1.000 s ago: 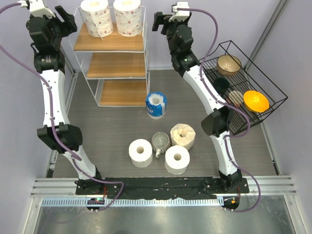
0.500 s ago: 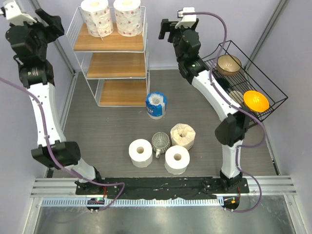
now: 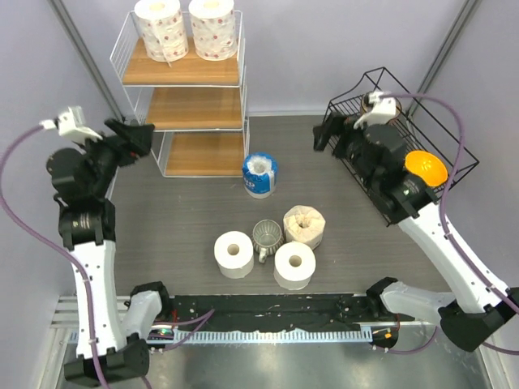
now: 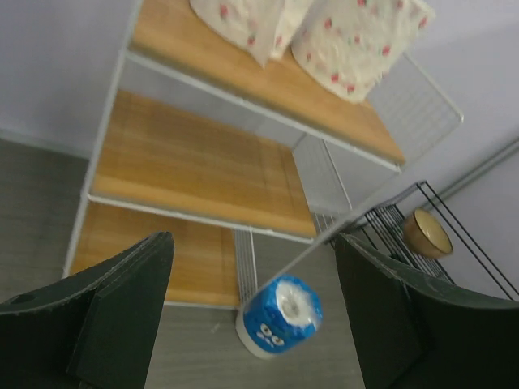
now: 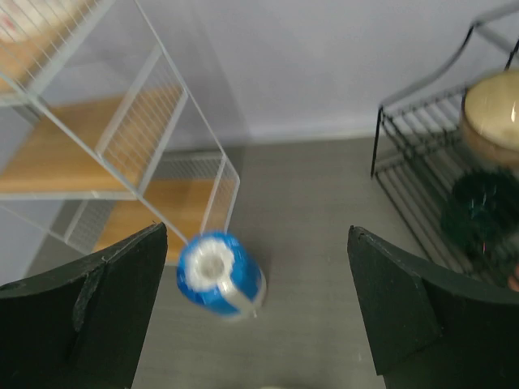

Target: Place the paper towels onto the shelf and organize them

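Observation:
The shelf stands at the back left; it also shows in the left wrist view and the right wrist view. Two red-dotted rolls stand on its top board. The blue-wrapped roll stands on the floor by the shelf's right foot, and also shows in both wrist views. The cream ragged roll and two white rolls stand near the front. My left gripper is open and empty, left of the shelf. My right gripper is open and empty, by the black rack.
A clear glass mug stands between the front rolls. A black wire rack with bowls stands at the right, with an orange bowl in it. The shelf's middle and bottom boards hold nothing.
Both arms have swung down and away from the shelf top. The left gripper now hangs left of the shelf, the right one by the black rack. The rolls have not moved.

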Controlling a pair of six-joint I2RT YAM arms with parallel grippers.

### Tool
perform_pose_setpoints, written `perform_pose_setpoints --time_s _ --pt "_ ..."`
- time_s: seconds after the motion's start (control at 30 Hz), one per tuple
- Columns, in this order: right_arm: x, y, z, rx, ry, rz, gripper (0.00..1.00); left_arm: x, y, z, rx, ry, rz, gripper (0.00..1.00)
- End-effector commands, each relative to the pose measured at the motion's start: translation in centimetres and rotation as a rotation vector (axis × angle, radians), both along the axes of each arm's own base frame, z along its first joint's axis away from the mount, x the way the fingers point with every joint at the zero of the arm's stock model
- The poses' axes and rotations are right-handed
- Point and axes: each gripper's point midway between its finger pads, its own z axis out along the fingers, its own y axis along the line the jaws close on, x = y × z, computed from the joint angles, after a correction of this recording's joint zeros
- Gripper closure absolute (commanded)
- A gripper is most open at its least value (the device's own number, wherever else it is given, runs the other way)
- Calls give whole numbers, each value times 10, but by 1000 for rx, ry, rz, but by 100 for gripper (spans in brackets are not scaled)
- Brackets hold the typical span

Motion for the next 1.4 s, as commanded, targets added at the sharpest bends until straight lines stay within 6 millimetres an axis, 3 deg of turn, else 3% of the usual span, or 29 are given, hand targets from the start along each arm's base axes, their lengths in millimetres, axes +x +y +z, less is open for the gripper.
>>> perform_pose_setpoints --time_s 0.0,0.03,0.1,0.13,0.2,0.27,0.33,0.47,0.7,0.8,0.93,1.37 --pt "-44 -5 -121 -48 356 41 2 -22 -41 -81 -83 201 -159 14" --pt "-57 -7 -149 -65 430 52 2 -27 -56 -91 -84 225 -213 14" --pt "-78 -13 -156 -18 458 59 2 -34 -69 -123 -82 291 -233 14" --pt "-90 -15 -172 -20 511 73 2 -42 -87 -135 -73 325 -282 14" --pt "-105 -18 -180 15 548 72 2 -48 -99 -159 -68 382 -299 14" --pt "-122 -24 -187 19 589 76 2 -61 -118 -170 -53 411 -352 14" --pt "-134 -31 -192 16 621 71 2 -66 -126 -183 -41 445 -358 14" --pt "-148 -30 -194 21 648 108 2 -95 -146 -203 -10 539 -424 14" --pt "-153 -32 -208 36 668 100 2 -148 -131 -238 26 789 -348 14" --pt "-152 -27 -209 61 663 111 2 -159 -118 -250 33 843 -290 14" --pt "-150 -24 -210 72 659 120 2 -164 -122 -269 27 897 -309 13" --pt "-154 -30 -218 56 660 107 2 -168 -152 -300 91 970 -375 10"
